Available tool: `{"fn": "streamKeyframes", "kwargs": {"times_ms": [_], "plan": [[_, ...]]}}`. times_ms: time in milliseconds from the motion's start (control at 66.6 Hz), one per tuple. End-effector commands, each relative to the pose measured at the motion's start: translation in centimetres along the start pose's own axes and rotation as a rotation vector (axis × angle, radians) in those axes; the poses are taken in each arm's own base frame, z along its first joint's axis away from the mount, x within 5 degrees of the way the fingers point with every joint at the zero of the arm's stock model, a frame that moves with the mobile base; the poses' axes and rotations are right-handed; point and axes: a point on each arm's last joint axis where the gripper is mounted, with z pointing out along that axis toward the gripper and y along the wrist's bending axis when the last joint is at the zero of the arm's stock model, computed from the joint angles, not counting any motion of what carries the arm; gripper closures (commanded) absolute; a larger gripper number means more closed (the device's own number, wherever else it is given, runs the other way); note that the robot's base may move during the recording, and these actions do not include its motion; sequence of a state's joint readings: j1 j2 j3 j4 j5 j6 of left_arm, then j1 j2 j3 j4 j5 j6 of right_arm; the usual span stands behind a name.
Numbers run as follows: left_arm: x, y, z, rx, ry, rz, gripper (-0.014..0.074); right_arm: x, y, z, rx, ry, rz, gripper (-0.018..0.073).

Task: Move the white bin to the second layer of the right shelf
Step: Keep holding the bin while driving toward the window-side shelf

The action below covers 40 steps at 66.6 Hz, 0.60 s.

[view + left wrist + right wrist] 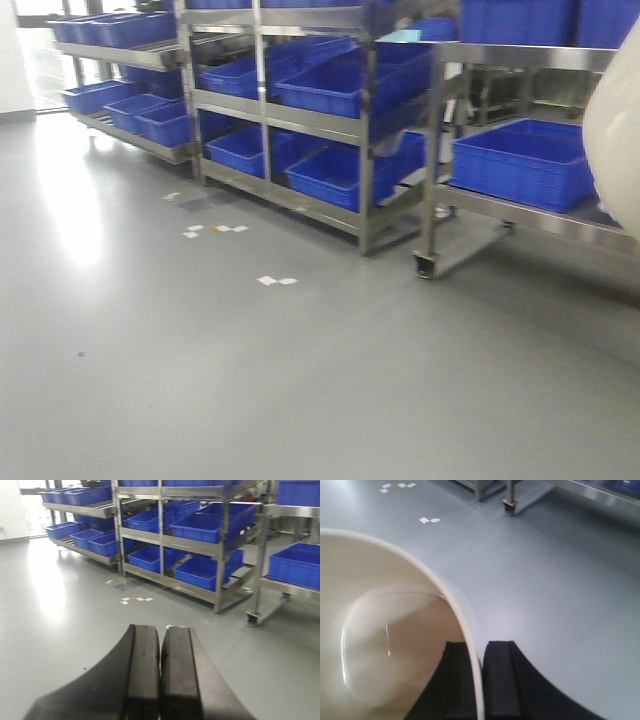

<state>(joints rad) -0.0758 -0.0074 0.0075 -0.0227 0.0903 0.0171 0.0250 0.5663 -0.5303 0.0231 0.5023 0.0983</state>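
The white bin [385,630] was held above the grey floor [555,595], on none of the racks. In the right wrist view its cream interior filled the left half of the picture, mouth towards the camera, and it looked empty. In the front view only a curved slice of its outer wall [616,130] showed at the right edge, in front of the rightmost rack.

The right gripper [481,680] was clamped on the bin's rim. One black finger [461,680] lay inside the wall and the other [501,680] outside, with only the thin rim between them.

The left gripper [160,675] held nothing. Its two black fingers [143,675] were pressed flat together with no gap, pointing out over the bare floor.

Beyond stood steel racks [220,545] loaded with blue crates [200,527]. The rightmost one rode on a caster wheel [426,266] and carried another blue crate [525,160] on a steel level [530,215]. I could not tell whether that level was roller track.

Small white tags on some crate fronts [240,531] were too blurred to read. White square markers [277,281] lay on the floor before the racks, with no legible writing.
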Motion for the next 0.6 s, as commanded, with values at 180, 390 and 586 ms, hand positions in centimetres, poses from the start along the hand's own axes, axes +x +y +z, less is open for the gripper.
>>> {"fn": "streamKeyframes", "kwargs": {"times_ms": [180, 390, 586], "plan": [[0.42, 0.00, 0.02, 0.003, -0.060, -0.011, 0.0512, -1.80, 0.24, -0.54, -0.017, -0.132, 0.003, 0.0491], [0.42, 0.00, 0.02, 0.003, -0.060, -0.011, 0.0512, -1.80, 0.24, -0.54, -0.017, -0.132, 0.003, 0.0491], [0.42, 0.00, 0.02, 0.003, -0.060, -0.011, 0.0512, -1.80, 0.24, -0.54, -0.017, -0.132, 0.003, 0.0491]]}}
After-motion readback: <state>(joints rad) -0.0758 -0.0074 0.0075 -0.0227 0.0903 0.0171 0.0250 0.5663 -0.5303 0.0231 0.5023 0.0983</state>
